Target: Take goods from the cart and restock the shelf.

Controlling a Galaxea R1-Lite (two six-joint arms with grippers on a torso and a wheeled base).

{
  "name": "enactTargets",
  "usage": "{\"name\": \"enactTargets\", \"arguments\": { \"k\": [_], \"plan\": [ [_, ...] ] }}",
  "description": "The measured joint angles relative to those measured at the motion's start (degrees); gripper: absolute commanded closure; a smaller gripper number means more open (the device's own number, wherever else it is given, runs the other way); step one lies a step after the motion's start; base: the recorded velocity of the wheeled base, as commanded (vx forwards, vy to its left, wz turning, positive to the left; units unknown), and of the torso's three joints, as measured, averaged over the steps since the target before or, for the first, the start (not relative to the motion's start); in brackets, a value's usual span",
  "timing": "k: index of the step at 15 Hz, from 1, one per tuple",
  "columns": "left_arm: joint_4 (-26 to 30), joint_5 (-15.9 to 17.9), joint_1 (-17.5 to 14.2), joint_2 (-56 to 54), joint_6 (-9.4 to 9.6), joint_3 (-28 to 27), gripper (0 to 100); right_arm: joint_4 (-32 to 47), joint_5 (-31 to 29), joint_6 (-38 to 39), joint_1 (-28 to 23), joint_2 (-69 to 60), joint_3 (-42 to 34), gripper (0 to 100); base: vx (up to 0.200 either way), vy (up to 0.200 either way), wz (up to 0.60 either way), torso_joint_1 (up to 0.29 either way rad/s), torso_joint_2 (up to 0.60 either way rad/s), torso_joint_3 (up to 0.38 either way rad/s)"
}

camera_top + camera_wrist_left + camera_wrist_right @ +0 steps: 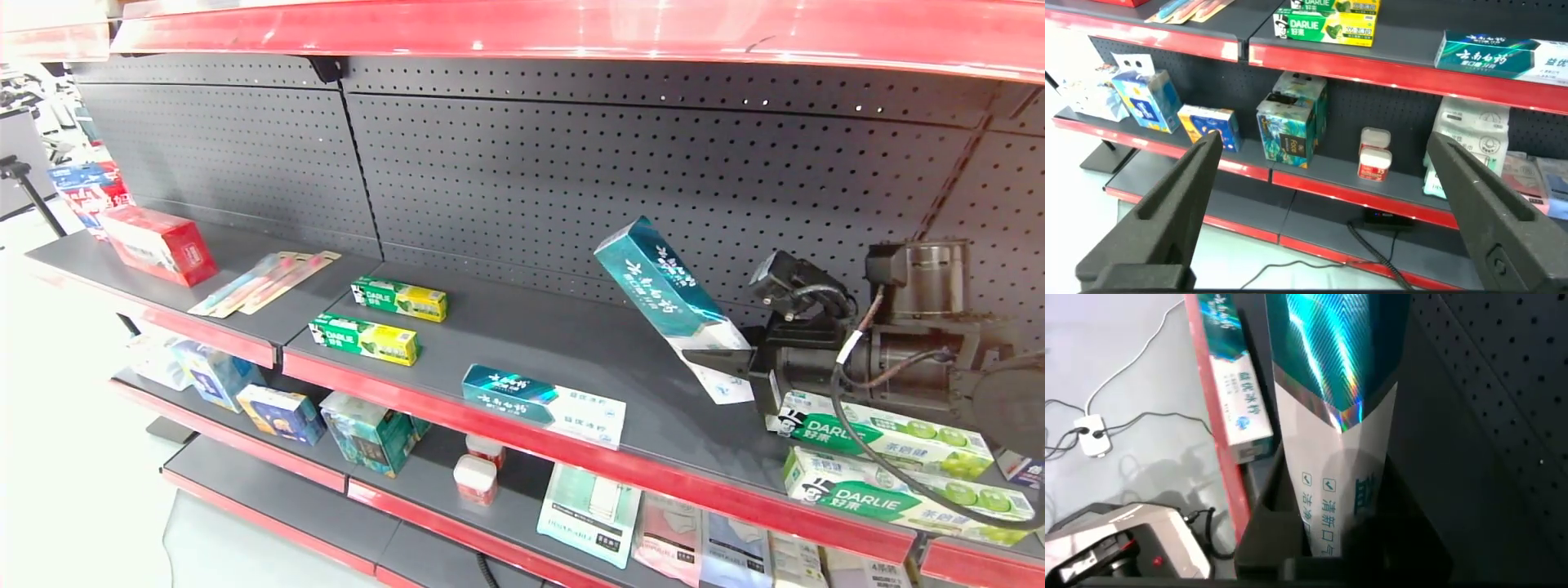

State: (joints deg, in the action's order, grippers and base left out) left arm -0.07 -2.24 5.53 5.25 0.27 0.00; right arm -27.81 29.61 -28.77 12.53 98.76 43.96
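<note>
The right arm (906,367) was built of dark grey and black housings, blocky and cylindrical, with a brushed-metal cylinder (939,273) set at one end. A small black camera module (788,282) was mounted above the wrist, and a thick black cable (853,441), banded by a white tag (849,347), was looped below. The right gripper (722,367) was fitted with flat matte-black fingers (1266,539). The left gripper (1327,220) was fitted with broad, tapered black fingers (1167,212), ridged along their inner edges.

Your right gripper (718,359) is clamped on the white end of a toothpaste box (661,282), its arm extended forward on the right side. Your left gripper (1327,216) hangs with both fingers (1167,216) spread wide apart.
</note>
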Motion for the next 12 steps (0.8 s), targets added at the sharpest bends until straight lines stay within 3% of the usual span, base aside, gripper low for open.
{"name": "enactTargets", "arguments": {
  "k": [12],
  "plan": [
    [0.00,0.00,0.00,0.01,0.00,0.00,0,-0.33,0.88,-6.91,-4.22,15.99,11.36,100,0.000,0.000,0.00,0.000,0.00,0.000]
  ]
}}
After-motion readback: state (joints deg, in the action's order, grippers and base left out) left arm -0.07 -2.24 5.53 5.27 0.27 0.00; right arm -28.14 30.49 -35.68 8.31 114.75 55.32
